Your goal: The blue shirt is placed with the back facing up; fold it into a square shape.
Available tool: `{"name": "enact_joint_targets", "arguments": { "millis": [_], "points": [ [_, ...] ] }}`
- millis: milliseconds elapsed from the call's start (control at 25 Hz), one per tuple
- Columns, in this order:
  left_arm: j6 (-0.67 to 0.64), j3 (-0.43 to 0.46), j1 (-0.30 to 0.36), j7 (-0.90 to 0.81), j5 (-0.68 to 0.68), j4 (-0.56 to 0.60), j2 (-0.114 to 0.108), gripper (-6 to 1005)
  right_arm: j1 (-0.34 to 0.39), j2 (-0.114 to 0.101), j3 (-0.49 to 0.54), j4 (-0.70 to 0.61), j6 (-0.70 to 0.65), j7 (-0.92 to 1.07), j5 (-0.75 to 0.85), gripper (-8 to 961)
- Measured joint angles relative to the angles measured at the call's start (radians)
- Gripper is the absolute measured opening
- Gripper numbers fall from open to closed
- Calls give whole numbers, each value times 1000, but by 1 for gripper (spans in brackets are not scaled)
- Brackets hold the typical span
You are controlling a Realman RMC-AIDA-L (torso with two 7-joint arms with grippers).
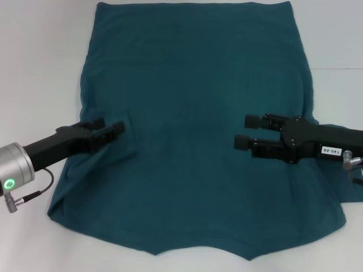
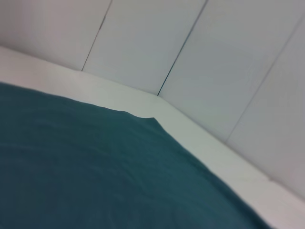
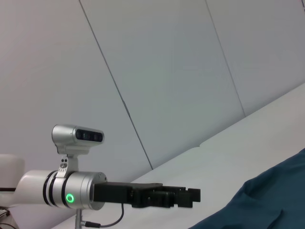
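- The blue shirt [image 1: 193, 141] lay spread flat on the white table [image 1: 39, 68], its straight hem at the far edge and its notched, curved edge toward the robot.
- A flap of cloth on the shirt's left side was folded inward over the body, with a raised crease near the left gripper.
- The left gripper [image 1: 110, 131] hovered above that folded flap, its fingers [image 1: 116, 127] partly open over the edge of the cloth; they were not pinching the fabric.
- The right gripper [image 1: 245, 131] was over the shirt's right side, its two fingers [image 1: 252, 120] parted with a clear gap between them and nothing held.
- In the left wrist view the shirt [image 2: 95, 171] filled the lower part, one corner lying on the table [image 2: 200, 133] near the panelled wall [image 2: 190, 47].
- In the right wrist view the left gripper [image 3: 188, 196] showed side-on beside the shirt's edge [image 3: 267, 205].
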State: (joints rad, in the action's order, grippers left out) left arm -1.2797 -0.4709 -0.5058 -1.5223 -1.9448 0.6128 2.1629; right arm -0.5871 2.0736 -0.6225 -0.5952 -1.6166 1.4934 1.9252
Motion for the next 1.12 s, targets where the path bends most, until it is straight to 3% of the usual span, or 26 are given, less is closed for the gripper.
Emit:
{"name": "enact_joint_targets", "arguments": {
  "millis": [440,760,1120],
  "points": [
    [191,-44,7,324,-38,-51,7,676,-3,-1,1,0,0,14,-15,839],
    [266,-89,-1,358,-39,-67,8,676,3,3,1,0,0,15,-26,838],
    [301,-121,-4,348,-37,-71,10,582,6,3,1,0,0,15,-27,839]
  ]
}}
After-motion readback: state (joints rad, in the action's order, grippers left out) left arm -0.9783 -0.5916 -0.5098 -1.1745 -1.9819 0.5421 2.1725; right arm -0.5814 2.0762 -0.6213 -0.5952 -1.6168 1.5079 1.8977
